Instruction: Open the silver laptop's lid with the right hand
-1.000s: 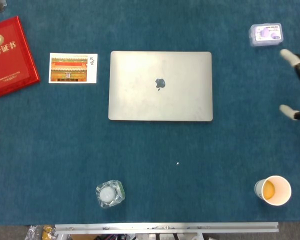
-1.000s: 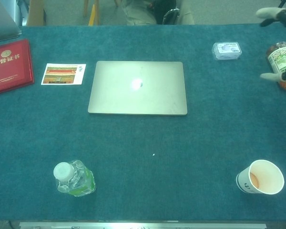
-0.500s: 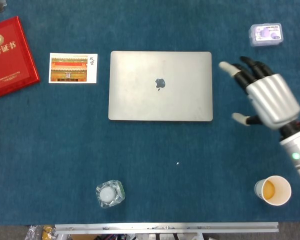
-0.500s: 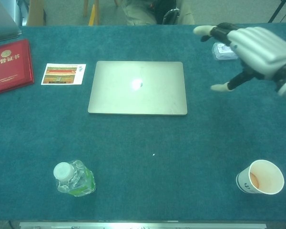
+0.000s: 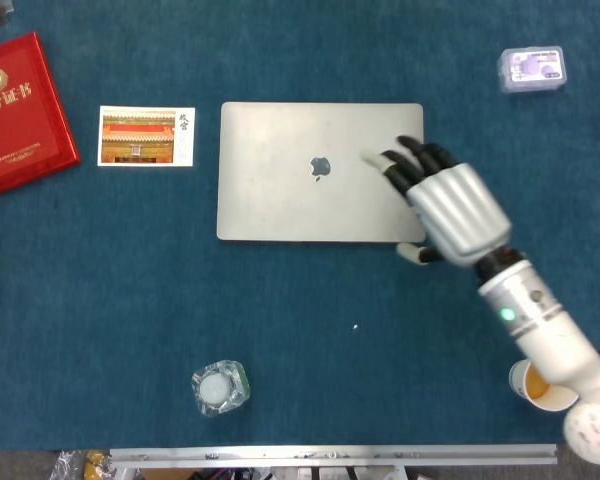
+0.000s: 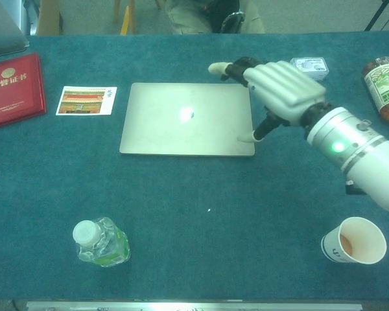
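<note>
The silver laptop lies closed and flat in the middle of the blue-green table, logo up. My right hand hovers over its right edge with fingers spread over the lid. The thumb reaches down by the laptop's near right corner. The hand holds nothing, and I cannot tell whether it touches the lid. My left hand is in neither view.
A postcard and a red certificate book lie left of the laptop. A small plastic box sits far right, a paper cup near right, a water bottle near left, a brown bottle at the right edge.
My right hand has swept in from the right edge of the table to above the laptop's right side. The laptop has not moved and its lid stays closed.
</note>
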